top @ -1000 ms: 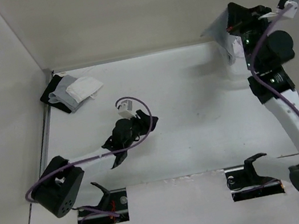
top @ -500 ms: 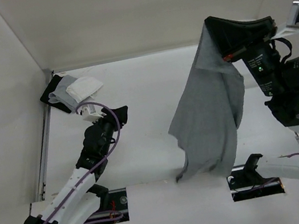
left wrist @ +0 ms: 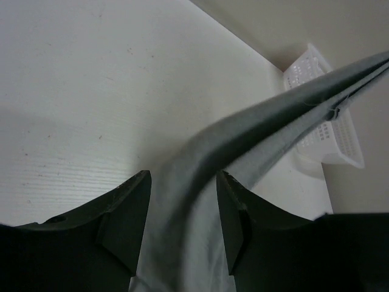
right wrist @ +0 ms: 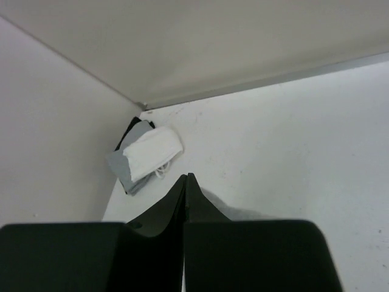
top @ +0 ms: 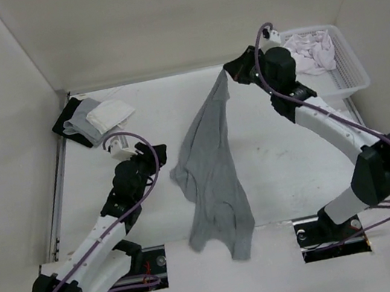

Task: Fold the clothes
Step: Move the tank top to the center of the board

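Two grippers here: right gripper [top: 231, 74] pinched shut on the grey shirt [top: 214, 188] at its top end, left gripper [top: 157, 153] part open, holding nothing, just beside it. Shirt hangs as a long twisted drape, bottom bunched on the table [top: 275, 170] by the near edge.

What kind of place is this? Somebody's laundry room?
Probably not a home: more like a robot test bench. A left arm and a right arm are mounted on a white table boxed in by plain walls, and the right gripper holds up a grey T-shirt near a white laundry basket.
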You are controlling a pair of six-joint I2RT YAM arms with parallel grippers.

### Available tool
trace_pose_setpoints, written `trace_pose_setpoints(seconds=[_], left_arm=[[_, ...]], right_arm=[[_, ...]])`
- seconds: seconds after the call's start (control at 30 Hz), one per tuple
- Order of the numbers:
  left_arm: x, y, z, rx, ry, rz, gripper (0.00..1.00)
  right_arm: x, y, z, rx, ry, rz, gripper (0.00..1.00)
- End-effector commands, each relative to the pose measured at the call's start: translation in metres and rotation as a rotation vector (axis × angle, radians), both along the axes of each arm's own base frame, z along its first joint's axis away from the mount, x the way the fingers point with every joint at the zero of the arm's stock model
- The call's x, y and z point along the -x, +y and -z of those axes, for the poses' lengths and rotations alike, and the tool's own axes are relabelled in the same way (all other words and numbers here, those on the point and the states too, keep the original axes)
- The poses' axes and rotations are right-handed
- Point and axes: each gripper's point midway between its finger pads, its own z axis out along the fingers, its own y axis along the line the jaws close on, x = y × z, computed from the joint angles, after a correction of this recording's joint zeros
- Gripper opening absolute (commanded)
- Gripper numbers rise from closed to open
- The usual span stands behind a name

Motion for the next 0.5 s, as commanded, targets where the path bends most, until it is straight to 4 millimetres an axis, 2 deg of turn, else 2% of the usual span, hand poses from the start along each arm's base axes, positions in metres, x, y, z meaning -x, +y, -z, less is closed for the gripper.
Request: trace_pose_setpoints(seconds=[0.0, 0.07, 0.1, 0.13, 0.17, 0.2, 0.3, 0.37, 0.47], left_arm=[[-0.007, 0.003, -0.015, 0.003, -0.037, -0.013, 0.45], [-0.008, 0.001, -0.023, 0.015, -0.05, -0.008, 0.45], [-0.008, 0.001, -0.027, 0.024, -0.058, -0.008, 0.45], [-0.007, 0.002, -0.035, 0.038, -0.076, -0.009, 0.45], [-0.007, 0.002, -0.037, 0.04, -0.081, -0.011, 0.45], [-0.006, 0.004, -0.04, 0.043, -0.085, -0.015, 0.45], [-0.003, 0.008, -0.044, 0.047, -0.089, -0.026, 0.45], [0.0, 0.015, -0.045, 0.053, -0.086, -0.05, 0.44], [0.004, 0.027, -0.041, 0.054, -0.074, -0.096, 0.43]], right_arm=[[0.058, -0.027, -0.198, -0.16, -0.425, -0.002, 0.0], [0.077, -0.027, -0.22, -0.141, -0.451, 0.006, 0.0], [0.088, -0.023, -0.224, -0.138, -0.454, 0.001, 0.0], [0.112, -0.008, -0.223, -0.118, -0.454, -0.033, 0.0], [0.116, -0.004, -0.221, -0.114, -0.451, -0.04, 0.0], [0.13, 0.008, -0.212, -0.105, -0.434, -0.062, 0.0], [0.155, 0.045, -0.175, -0.054, -0.368, -0.124, 0.01], [0.169, 0.085, -0.121, 0.011, -0.279, -0.207, 0.03], [0.186, 0.124, -0.052, 0.038, -0.147, -0.296, 0.03]])
